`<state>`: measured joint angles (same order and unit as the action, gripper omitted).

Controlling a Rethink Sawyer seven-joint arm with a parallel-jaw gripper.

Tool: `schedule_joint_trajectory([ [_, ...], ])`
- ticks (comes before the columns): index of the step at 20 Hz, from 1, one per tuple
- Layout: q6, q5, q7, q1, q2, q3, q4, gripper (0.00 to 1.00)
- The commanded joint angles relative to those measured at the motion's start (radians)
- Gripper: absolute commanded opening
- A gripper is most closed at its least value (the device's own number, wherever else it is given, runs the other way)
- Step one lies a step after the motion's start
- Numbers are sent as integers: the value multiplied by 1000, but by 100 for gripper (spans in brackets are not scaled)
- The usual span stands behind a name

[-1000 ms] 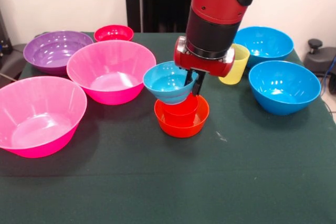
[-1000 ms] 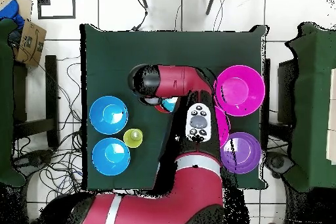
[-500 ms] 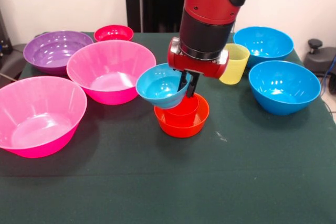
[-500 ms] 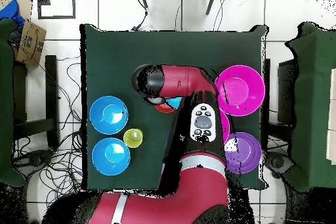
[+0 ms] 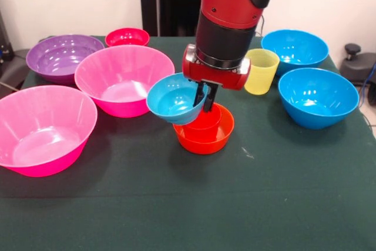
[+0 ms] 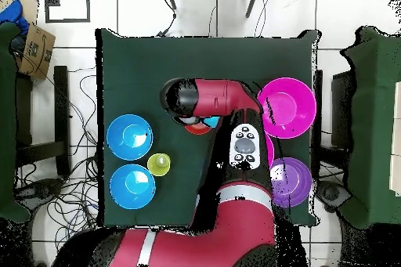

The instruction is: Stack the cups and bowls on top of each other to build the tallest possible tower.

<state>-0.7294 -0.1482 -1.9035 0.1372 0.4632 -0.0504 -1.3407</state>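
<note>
In the front view my gripper point(image 5: 205, 99) is shut on the right rim of the small light-blue bowl point(image 5: 174, 99). It holds the bowl tilted in the air, just left of and above the small orange bowl point(image 5: 204, 136). The red cup point(image 5: 207, 119) sits inside the orange bowl. The yellow cup point(image 5: 261, 72) stands upright behind and to the right. In the overhead view the arm covers the gripper and the held bowl; only a sliver of the orange bowl point(image 6: 200, 128) shows, and the yellow cup point(image 6: 159, 164) lies to the lower left.
Two large blue bowls point(image 5: 318, 97) point(image 5: 294, 48) stand at the right. Two large pink bowls point(image 5: 123, 79) point(image 5: 44, 129) and the purple bowl point(image 5: 63, 57) stand at the left. A small red bowl point(image 5: 127, 37) is at the back.
My gripper has moved slightly to the picture's left in the front view, carrying the light-blue bowl, which is still partly above the red cup and orange bowl.
</note>
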Motion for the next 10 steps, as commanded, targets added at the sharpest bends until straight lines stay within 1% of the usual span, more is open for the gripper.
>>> schedule_joint_trajectory([
  [1, 36, -62, 82, -15, -95, 144, -71, 0],
  [6, 38, -40, 27, -33, -76, 133, -99, 0],
  [10, 16, -24, -2, -48, -69, 126, -98, 0],
])
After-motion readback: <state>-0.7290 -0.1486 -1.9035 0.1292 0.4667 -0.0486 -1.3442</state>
